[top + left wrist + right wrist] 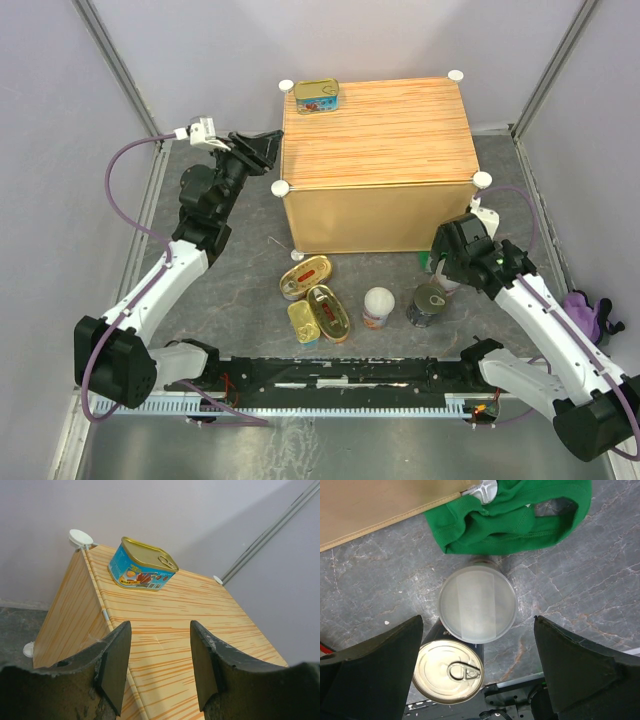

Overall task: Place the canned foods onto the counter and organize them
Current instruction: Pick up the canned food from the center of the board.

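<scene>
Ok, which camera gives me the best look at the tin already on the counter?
Left wrist: the tin sits close, gold lid, pull ring and blue label clear. Top external shows it small at the counter's far left corner. Right wrist misses it.

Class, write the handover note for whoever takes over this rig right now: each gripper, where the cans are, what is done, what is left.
Left gripper: open, empty, by the left edge of the light-wood counter.
Right gripper: wide open, empty, above a white-lidded cylindrical can near the green cloth.
Done: one blue-labelled rectangular gold-lidded tin stands on the counter's far-left corner.
Left: six cans on the grey table: that can, a dark cylinder with gold pull-tab lid, another white-lidded cylinder, two oval gold tins, a rectangular gold tin.
</scene>
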Robot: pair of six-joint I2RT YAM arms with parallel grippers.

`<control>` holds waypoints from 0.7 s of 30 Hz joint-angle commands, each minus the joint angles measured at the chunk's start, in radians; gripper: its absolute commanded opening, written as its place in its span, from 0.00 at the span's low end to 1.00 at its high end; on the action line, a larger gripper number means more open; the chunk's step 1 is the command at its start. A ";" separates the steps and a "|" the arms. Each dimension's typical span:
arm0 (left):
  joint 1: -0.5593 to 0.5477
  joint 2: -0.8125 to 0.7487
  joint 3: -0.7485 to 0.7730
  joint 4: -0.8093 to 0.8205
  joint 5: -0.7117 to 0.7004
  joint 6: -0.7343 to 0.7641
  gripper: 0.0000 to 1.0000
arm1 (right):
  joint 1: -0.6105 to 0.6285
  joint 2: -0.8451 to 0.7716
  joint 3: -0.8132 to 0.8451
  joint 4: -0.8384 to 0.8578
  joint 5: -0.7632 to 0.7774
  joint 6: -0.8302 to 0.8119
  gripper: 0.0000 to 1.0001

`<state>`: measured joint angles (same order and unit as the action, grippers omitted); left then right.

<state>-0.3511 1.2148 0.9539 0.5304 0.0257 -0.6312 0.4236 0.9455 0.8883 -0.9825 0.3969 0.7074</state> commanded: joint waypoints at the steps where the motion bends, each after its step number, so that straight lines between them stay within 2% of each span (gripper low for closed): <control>1: -0.005 -0.026 -0.016 0.043 -0.019 -0.002 0.57 | -0.003 0.004 -0.012 0.062 0.023 0.012 0.99; 21: -0.005 -0.053 -0.070 0.038 -0.064 0.022 0.57 | -0.003 0.003 -0.105 0.139 0.055 0.024 0.98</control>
<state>-0.3511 1.1973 0.8978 0.5274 -0.0036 -0.6300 0.4236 0.9512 0.7918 -0.8906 0.4160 0.7147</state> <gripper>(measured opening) 0.572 0.991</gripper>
